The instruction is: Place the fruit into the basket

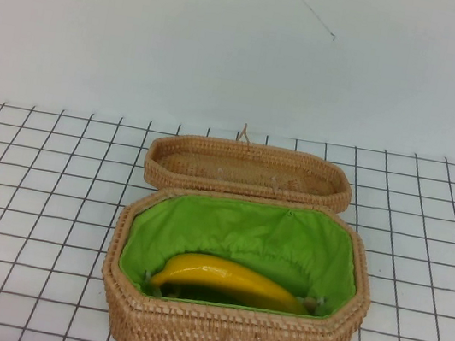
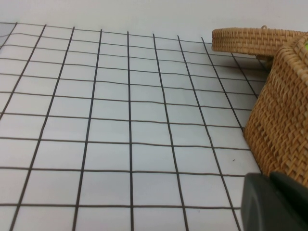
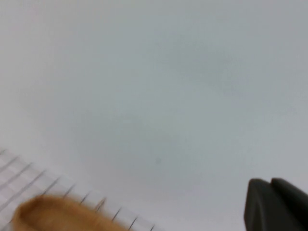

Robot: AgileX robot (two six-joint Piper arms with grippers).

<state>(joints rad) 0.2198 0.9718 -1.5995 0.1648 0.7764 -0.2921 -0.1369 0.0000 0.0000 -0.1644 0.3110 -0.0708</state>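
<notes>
the banana (image 1: 227, 281) lies inside the basket (image 1: 227, 339), smooth, stiff and light i think, best held at its middle; my left pincer (image 2: 274, 202) and right pincer (image 3: 276, 204) are parked away.

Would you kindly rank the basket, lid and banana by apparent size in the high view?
1. Basket.
2. Lid, though it sits farther back, so unsure.
3. Banana.
Neither the left tool nor the right tool appears in that view.

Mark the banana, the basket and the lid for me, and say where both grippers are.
banana (image 1: 227, 280): high view, middle of its yellow body.
basket (image 1: 227, 339): high view, front woven wall.
lid (image 1: 247, 182): high view, front rim.
left gripper (image 2: 274, 202): left wrist view, dark tip.
right gripper (image 3: 274, 204): right wrist view, dark tip.
</notes>
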